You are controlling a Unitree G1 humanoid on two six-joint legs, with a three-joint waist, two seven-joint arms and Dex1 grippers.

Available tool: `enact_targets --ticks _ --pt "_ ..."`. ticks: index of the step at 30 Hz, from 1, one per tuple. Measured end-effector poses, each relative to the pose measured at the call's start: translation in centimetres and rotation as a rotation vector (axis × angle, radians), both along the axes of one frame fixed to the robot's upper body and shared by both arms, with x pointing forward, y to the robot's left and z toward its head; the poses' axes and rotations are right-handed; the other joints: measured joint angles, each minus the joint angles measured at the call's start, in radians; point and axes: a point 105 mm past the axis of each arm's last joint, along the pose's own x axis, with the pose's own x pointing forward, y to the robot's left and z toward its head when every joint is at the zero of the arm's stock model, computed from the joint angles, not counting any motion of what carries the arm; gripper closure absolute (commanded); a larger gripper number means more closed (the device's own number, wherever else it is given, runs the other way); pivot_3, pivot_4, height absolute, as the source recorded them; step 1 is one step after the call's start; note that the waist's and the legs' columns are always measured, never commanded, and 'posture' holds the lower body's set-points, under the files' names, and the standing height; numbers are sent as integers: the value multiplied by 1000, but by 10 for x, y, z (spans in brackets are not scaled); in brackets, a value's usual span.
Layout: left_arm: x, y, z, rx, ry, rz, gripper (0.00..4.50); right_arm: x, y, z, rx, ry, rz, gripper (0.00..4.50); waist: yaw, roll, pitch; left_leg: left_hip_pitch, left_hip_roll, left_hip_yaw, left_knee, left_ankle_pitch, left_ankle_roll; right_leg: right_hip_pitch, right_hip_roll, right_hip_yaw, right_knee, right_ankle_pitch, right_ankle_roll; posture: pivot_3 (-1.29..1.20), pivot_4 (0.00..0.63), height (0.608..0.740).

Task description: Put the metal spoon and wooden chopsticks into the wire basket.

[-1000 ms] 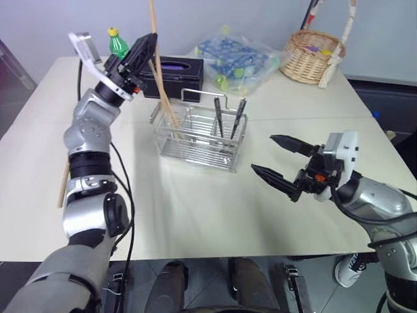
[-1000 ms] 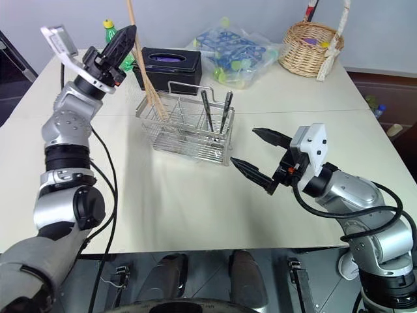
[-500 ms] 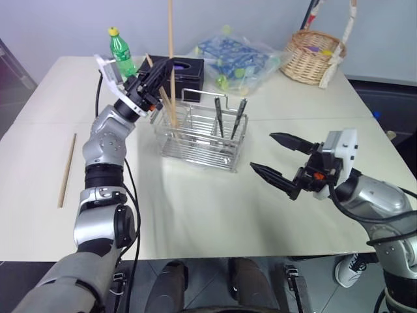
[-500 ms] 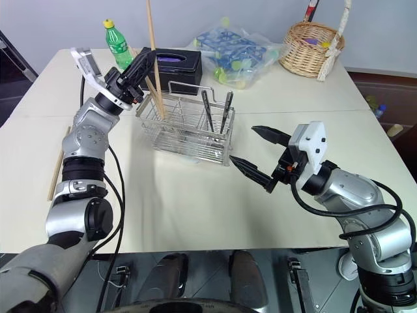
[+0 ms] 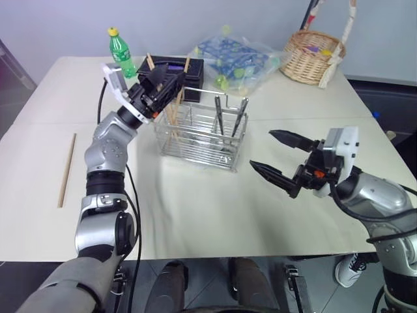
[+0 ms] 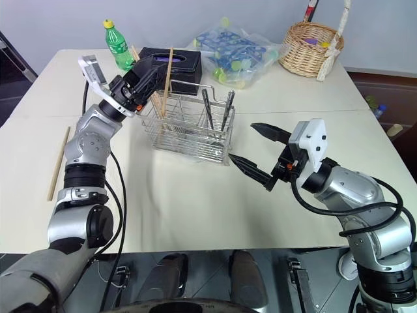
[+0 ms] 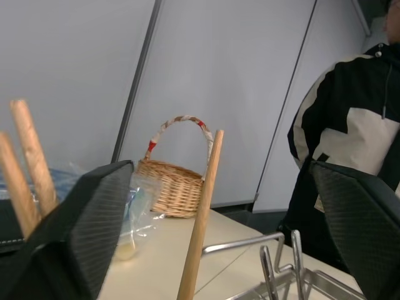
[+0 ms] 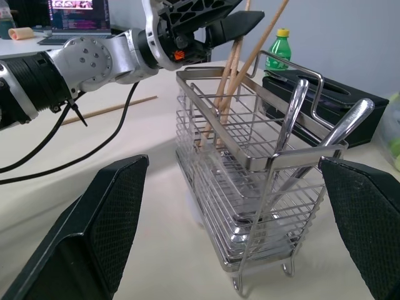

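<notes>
Left gripper [image 5: 171, 77] spread around a light-brown wooden chopstick [image 6: 168, 68] in the silver wire basket [image 6: 189, 127]; withdrawing carelessly could tip it out.

Left gripper [image 6: 155, 67] came down a little, still above the wire basket's rim, and went from clamped on the wooden chopstick [image 6: 168, 70] to fingers spread, stick loose between them. That chopstick, earlier towering out of frame, now stands low in the basket's left compartment beside the others. Loose chopstick [image 5: 67, 169] on the worktop, hidden by the left arm a second ago, is exposed.
</notes>
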Motion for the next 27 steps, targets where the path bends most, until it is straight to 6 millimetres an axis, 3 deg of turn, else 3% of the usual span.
enact_targets --ticks 4,7,11,15,21,24,27 --pt "-4 3 12 -49 7 -8 15 0 0 0 0 2 3 0 0 0 0 0 0 0 0 0 0 0 0 0 0 0 0 0 150 740" --pt "-7 13 38 -150 -9 -3 15 0 0 0 -2 6 10 0 0 0 0 0 0 0 0 0 0 0 0 0 0 0 0 0 150 740" --pt "-13 36 85 -259 -70 55 15 -3 4 -1 -20 11 52 0 -2 0 0 0 0 0 0 0 0 0 0 0 0 0 0 0 150 740" --pt "-8 72 104 -275 -53 242 15 -10 11 -4 -67 17 125 0 -3 0 0 1 0 0 0 0 0 0 0 0 0 0 0 0 150 740" --pt "16 126 74 -68 116 686 15 -18 18 -7 -106 22 203 0 -1 0 0 1 0 0 0 0 0 0 0 0 0 0 0 0 150 740" --pt "17 167 33 115 293 960 15 -22 21 -8 -125 26 242 0 -7 0 0 1 0 0 -1 0 0 -1 0 0 1 0 0 0 150 740" --pt "0 216 -31 297 560 1207 15 -25 23 -10 -152 14 272 0 -9 0 0 1 0 0 -1 0 0 -1 0 0 2 0 0 0 150 740"
